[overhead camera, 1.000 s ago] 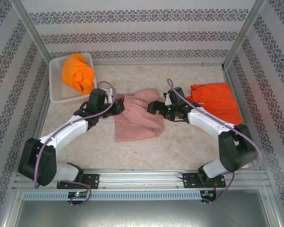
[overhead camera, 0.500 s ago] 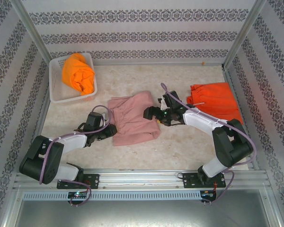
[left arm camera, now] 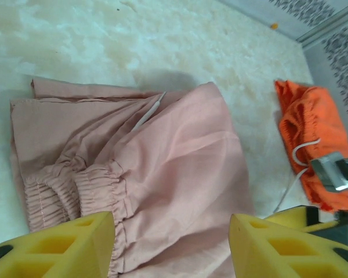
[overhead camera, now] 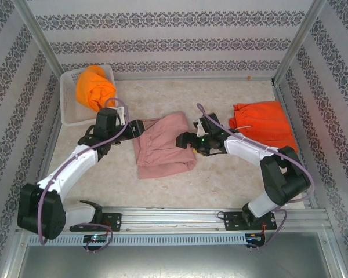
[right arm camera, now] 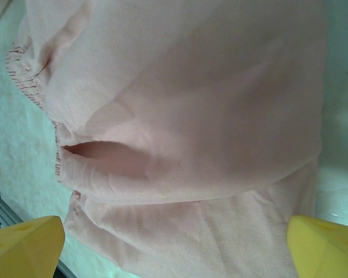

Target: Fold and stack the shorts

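Seen from above, the dusty pink shorts (overhead camera: 162,145) lie rumpled in the middle of the worktop (overhead camera: 220,182). The left pincer (overhead camera: 136,128) and right pincer (overhead camera: 184,141) flank them. Red-orange shorts (overhead camera: 264,130) lie flat to the right, and yellow-orange shorts (overhead camera: 94,88) fill a white basket (overhead camera: 66,116). The left wrist view shows its jaws parted and empty above the gathered waistband (left arm camera: 98,185). The right wrist view shows its jaws spread wide over smooth pink cloth, holding nothing. A tidy fold probably needs both to pinch matching edges through every layer, then lift evenly.
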### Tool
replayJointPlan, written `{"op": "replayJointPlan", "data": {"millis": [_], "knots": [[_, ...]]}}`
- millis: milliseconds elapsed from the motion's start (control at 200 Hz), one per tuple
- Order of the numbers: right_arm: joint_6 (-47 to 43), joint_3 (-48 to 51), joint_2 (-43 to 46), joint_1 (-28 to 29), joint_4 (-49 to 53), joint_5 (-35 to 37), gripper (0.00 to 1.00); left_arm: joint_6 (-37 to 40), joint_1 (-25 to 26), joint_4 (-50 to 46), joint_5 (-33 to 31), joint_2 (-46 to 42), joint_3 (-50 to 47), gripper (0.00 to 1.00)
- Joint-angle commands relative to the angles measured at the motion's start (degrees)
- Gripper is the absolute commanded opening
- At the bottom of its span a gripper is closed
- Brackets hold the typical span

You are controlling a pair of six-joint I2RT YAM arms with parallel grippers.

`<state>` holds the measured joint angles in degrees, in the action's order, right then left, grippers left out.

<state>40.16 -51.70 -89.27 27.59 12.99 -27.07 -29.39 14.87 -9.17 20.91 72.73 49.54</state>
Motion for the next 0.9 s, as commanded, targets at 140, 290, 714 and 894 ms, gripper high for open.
{"op": "replayJointPlan", "data": {"millis": [140, 290, 714, 894], "knots": [[-1.2, 0.2, 3.1, 1.9, -1.3, 0.7, 0.98, 6.0, -0.8, -5.8, -0.6, 11.7, 4.4, 0.53], [-1.1, 0.4, 2.3, 2.5, -1.6, 0.8, 0.98, 5.5, -1.0, -3.7, -1.2, 15.5, 5.3, 0.53], [-0.3, 1.0, 1.0, 3.2, -3.0, 0.8, 0.98, 3.4, -1.1, 0.2, 0.4, 21.7, 6.5, 0.43], [-0.2, 0.8, -0.1, 3.6, -3.3, 0.8, 0.98, 3.5, -1.1, -0.4, 0.6, 22.6, 7.7, 0.27]]}}
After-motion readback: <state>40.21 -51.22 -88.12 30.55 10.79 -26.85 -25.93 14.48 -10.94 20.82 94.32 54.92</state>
